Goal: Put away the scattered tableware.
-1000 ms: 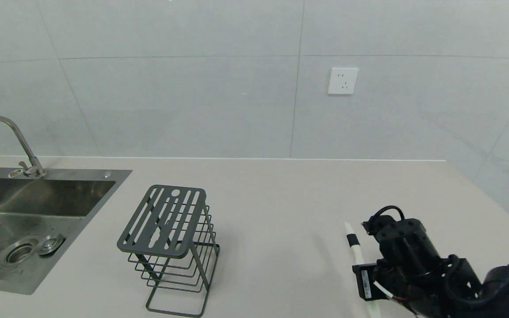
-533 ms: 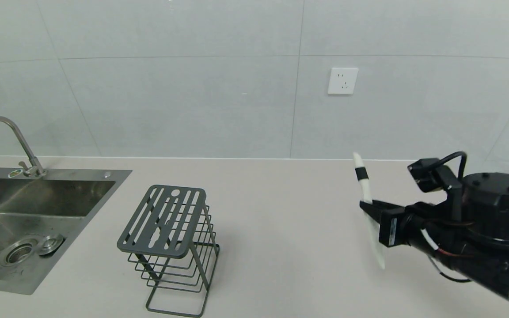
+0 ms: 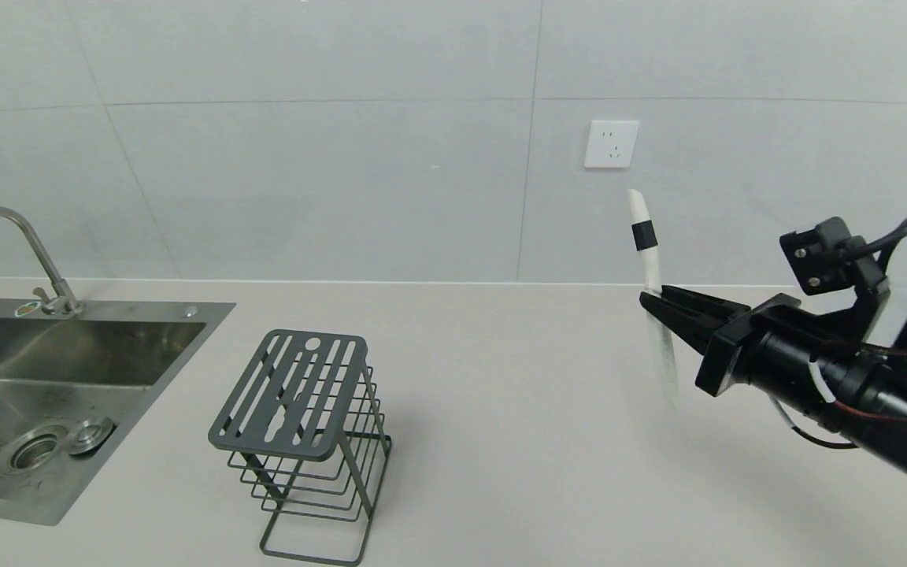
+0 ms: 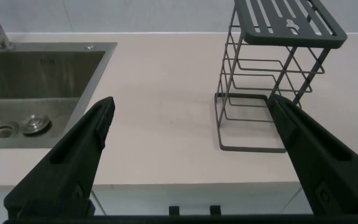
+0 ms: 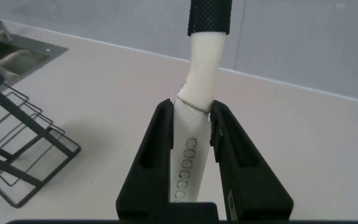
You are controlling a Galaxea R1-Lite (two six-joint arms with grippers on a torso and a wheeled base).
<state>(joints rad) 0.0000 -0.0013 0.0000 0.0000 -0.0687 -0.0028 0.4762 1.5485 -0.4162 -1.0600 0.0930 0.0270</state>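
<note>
While the right gripper (image 3: 653, 305) hangs at the right of the frame above the counter (image 3: 501, 441), its fingers are clenched on a knife (image 3: 647, 260), pinching it where handle meets blade. A dark wire rack (image 3: 280, 447) with a slotted top stands at lower centre, well apart from the knife. A steel sink (image 3: 68, 346) fills the left edge, with a curved faucet (image 3: 38, 250) behind it. A white socket (image 3: 611, 144) sits on the wall just above the handle's tip. The left gripper (image 4: 191, 102) has its fingers spread wide, holding nothing. The knife is white and nearly upright, handle up, with a black band near the top. Its pale blade points down and carries a row of small round marks.
</note>
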